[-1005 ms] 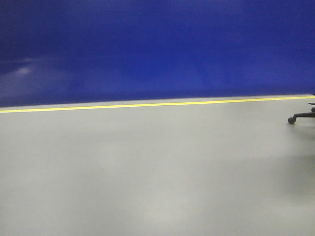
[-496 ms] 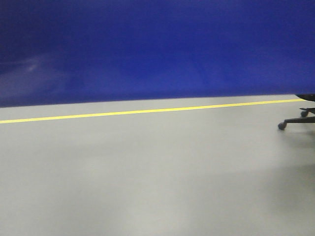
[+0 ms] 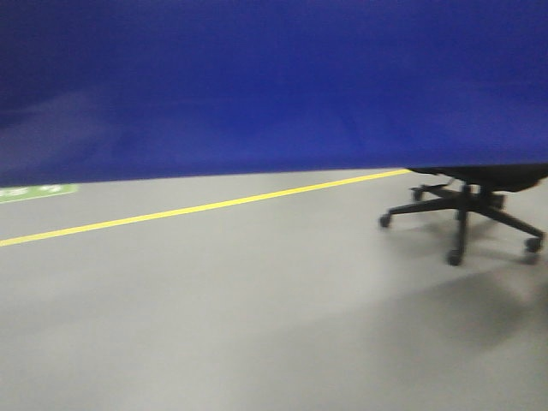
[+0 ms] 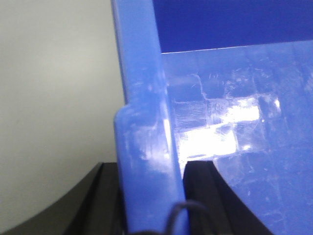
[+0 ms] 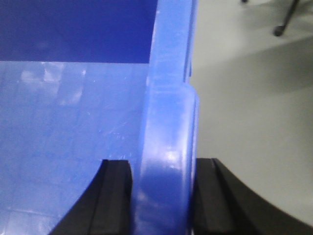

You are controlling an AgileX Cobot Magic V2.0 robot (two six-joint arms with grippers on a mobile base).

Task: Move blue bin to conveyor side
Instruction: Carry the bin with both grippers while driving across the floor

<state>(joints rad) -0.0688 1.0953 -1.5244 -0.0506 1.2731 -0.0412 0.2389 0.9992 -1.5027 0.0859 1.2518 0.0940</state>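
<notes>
The blue bin (image 3: 257, 86) is pinched at its rim by the left gripper (image 4: 152, 196) and the right gripper (image 5: 161, 196); below the bin, seemingly an office chair (image 3: 465, 204) is seen

Industrial work hall — likely a warehouse or factory floor: smooth grey poured floor (image 3: 257, 325) crossed by a painted yellow lane line (image 3: 197, 208), a green floor marking (image 3: 34, 193) at the left edge, and a black castered office chair (image 3: 467, 210) standing nearby.

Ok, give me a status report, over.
Shut on bin rim: left gripper, right gripper, opposite walls. Bin held off floor; conveyor not in view. Ahead right, chair.
</notes>
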